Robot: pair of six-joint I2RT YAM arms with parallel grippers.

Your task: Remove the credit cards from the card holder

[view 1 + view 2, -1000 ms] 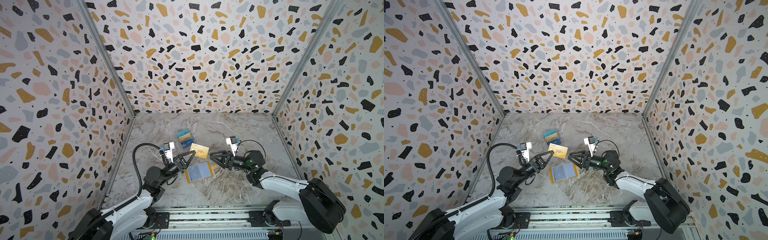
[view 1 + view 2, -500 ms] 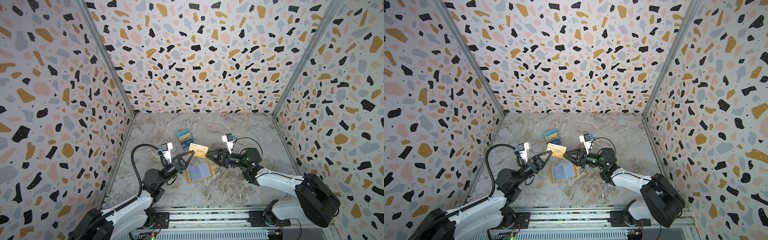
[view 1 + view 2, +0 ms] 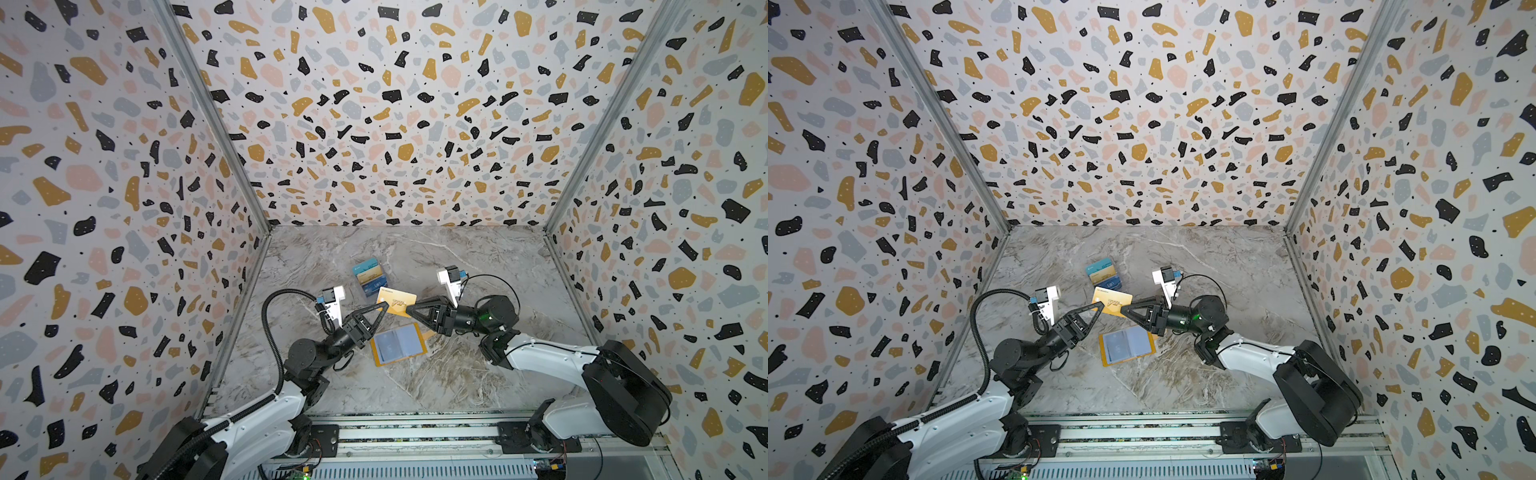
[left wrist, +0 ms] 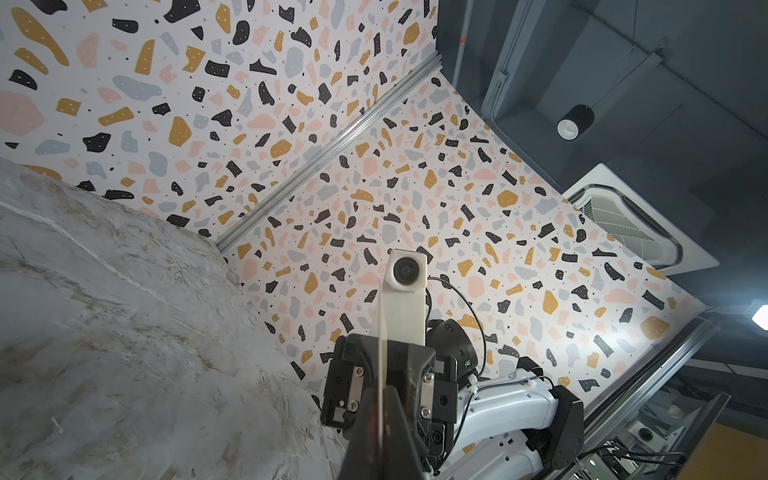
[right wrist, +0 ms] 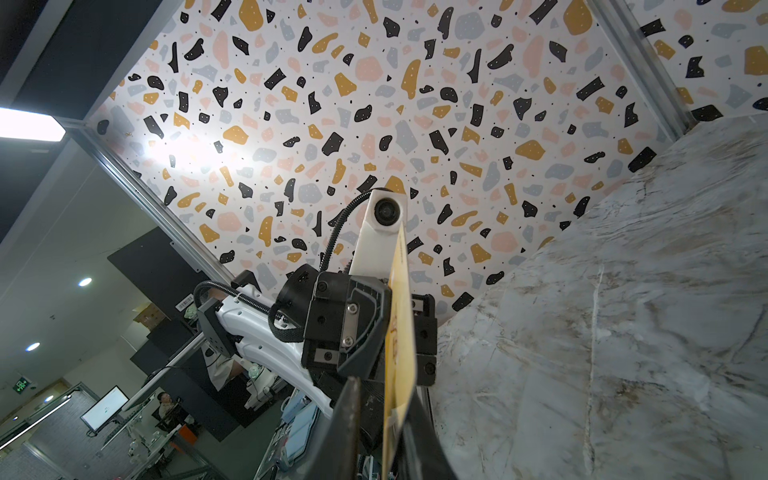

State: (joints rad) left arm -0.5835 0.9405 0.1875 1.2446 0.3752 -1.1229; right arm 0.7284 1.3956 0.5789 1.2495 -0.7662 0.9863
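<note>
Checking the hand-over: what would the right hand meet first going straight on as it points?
The gold card, its edge between the right hand's fingers; beyond it, likely the left hand.

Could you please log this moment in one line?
left hand: shut on gold card | right hand: around its opposite edge | card holder: open on table

Gold card [image 3: 397, 301] glossy plastic, holder [image 3: 375, 351] leather-like w/ clear sleeves [image 3: 399, 342], tabletop [image 3: 478, 257] smooth marble-look.
</note>
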